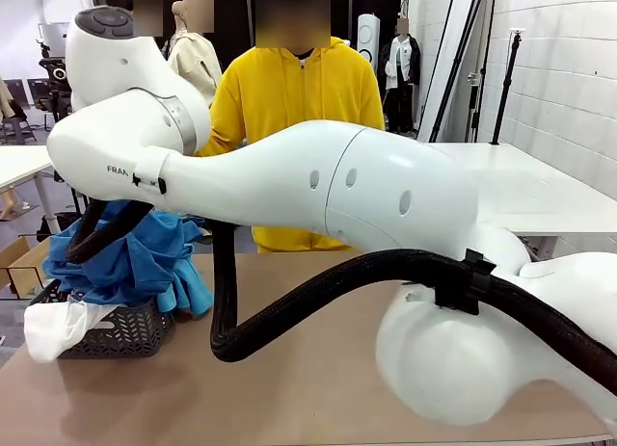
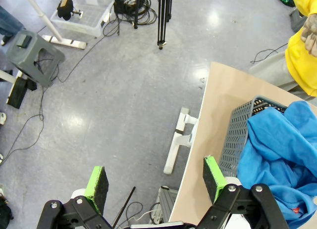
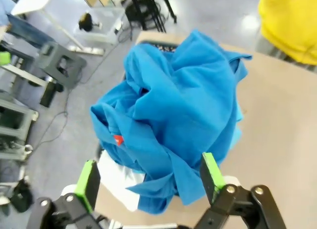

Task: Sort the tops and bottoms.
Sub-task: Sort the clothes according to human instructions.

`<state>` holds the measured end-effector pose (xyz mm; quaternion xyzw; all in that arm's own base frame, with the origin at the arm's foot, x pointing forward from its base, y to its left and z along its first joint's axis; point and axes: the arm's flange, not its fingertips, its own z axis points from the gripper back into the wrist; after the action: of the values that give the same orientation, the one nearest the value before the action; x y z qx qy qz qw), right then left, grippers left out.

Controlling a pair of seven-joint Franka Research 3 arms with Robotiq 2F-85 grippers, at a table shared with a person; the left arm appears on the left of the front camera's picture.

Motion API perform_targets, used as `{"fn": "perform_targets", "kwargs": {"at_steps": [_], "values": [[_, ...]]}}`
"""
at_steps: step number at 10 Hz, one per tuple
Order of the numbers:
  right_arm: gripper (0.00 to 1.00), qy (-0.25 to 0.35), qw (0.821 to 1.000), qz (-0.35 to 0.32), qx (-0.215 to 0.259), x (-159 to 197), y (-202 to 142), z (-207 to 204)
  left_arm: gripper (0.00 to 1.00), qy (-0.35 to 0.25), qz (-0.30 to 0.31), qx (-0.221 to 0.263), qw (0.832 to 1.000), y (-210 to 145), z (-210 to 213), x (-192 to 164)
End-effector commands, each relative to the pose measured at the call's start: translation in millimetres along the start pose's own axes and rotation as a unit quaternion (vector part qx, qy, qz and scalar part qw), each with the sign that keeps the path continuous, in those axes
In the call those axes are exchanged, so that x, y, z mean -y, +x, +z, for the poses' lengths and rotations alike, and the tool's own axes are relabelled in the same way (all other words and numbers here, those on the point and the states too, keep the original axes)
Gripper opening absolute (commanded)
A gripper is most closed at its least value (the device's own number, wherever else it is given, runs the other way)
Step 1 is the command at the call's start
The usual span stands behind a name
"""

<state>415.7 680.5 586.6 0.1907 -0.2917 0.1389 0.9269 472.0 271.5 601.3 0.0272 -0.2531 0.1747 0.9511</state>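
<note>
Heaped in the grey basket (image 2: 233,135) at the worktop's (image 1: 318,369) nine o'clock edge, the blue garment (image 3: 183,110) looks soft, light; pinch a raised fold, both the right pincer (image 3: 151,182) and left pincer (image 2: 156,182) released.

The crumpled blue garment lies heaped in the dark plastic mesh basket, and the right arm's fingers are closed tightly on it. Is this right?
Not quite. The crumpled blue garment does lie heaped in the dark plastic mesh basket, but the right arm's fingers stand open above it, gripping nothing, as the right wrist view shows.
</note>
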Motion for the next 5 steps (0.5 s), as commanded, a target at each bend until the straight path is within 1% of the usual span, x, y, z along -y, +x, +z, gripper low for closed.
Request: {"fn": "perform_targets", "kwargs": {"at_steps": [1, 2, 5], "values": [[1.0, 0.005, 1.0, -0.01, -0.017, -93.6, 125.2, -19.2, 1.0, 0.003, -0.002, 0.0, 1.0, -1.1, 1.7, -0.4], [1.0, 0.0, 1.0, 0.0, 0.0, 0.0, 0.0, 0.0, 1.0, 0.003, -0.002, 0.0, 1.0, -1.1, 1.7, -0.4], [1.0, 0.0, 1.0, 0.0, 0.0, 0.0, 0.0, 0.0, 1.0, 0.003, -0.002, 0.0, 1.0, -1.1, 1.7, -0.4]]}}
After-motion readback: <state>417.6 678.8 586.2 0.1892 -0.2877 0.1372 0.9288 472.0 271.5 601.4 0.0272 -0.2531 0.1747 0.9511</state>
